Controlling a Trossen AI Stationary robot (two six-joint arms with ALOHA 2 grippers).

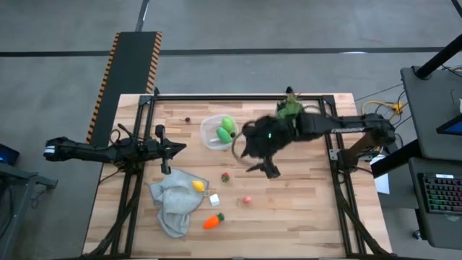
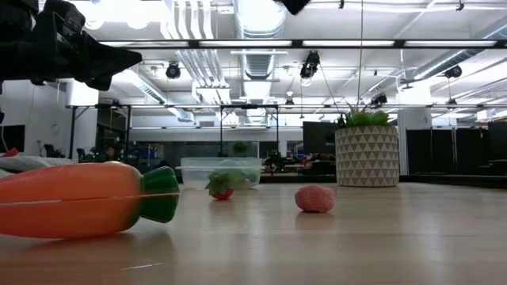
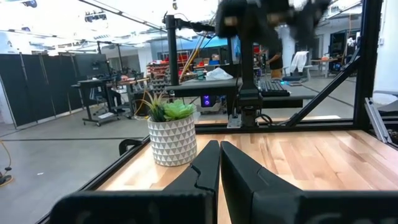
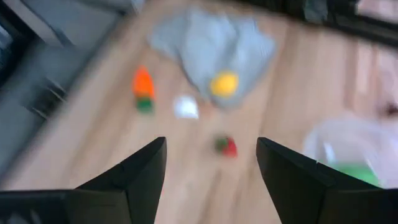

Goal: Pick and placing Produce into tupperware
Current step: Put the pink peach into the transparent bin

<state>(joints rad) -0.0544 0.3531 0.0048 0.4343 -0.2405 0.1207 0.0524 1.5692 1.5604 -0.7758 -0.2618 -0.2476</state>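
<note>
Overhead, clear round tupperware (image 1: 216, 133), wrinkled grey cloth (image 1: 173, 202)

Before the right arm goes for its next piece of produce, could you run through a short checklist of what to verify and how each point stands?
1. Right gripper open and empty: ok, its fingers stand apart with nothing between them.
2. A piece within view: ok, the small red piece lies on bare wood ahead of the fingers.
3. Tupperware upright and open: ok, green pieces already lie inside.
4. Left gripper out of the way: ok, shut and parked at the table's left side.
5. Lemon free to grasp: not ok, it sits on the grey cloth.
6. Carrot clear of the white cube: ok, they lie apart.
</note>
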